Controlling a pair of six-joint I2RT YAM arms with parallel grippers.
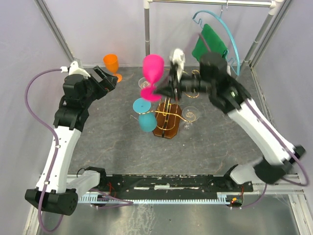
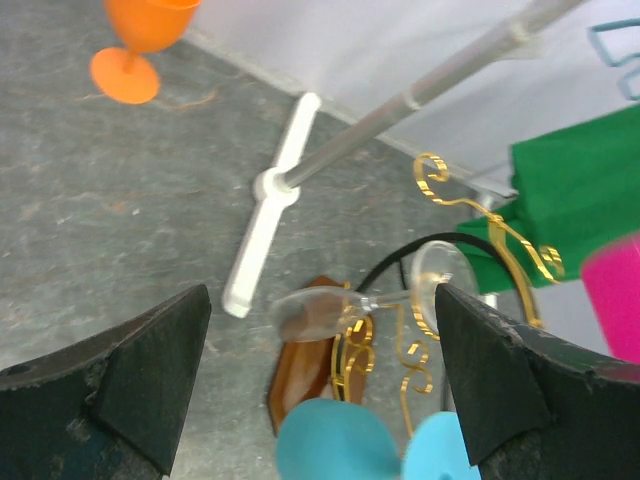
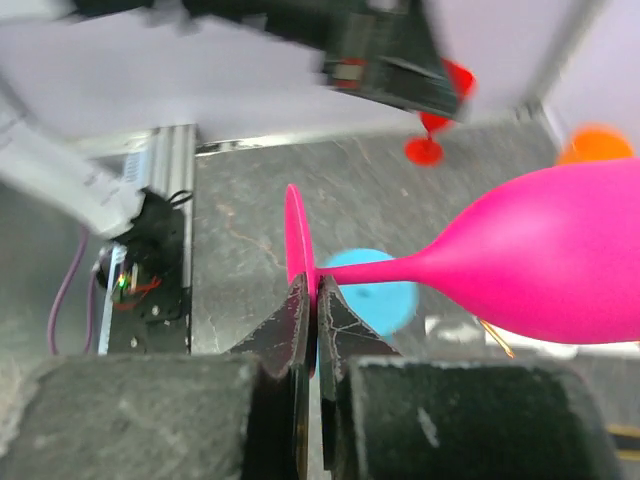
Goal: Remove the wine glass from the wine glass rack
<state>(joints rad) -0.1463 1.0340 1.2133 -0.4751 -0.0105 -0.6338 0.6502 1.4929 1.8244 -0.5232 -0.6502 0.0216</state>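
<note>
**Wine glass held by its foot in the right jaws**

Wine glass (image 1: 153,69), the pink one, is up in the air over the far middle of the desk (image 1: 112,142). It is tilted. Its round bowl points toward the far edge and its flat foot is lower, nearer the front.

The right jaws are shut tight on the rim of that flat foot. In the right wrist view the thin pink foot stands on edge between the two tips, and the stem and bowl (image 3: 540,260) stretch away to the right of them. The right arm (image 1: 254,127) reaches in from the right side of the desk.

The wine glass rack (image 1: 167,122) stands on its brown wooden base just in front of the pink glass, a little to the right. I cannot tell if the glass touches its gold wires. A blue glass (image 1: 145,120) is just left of the base.

The left jaws are wide apart with nothing in them. They hang over the far left part of the desk, near an orange glass (image 1: 112,63), well apart from the pink one.
</note>
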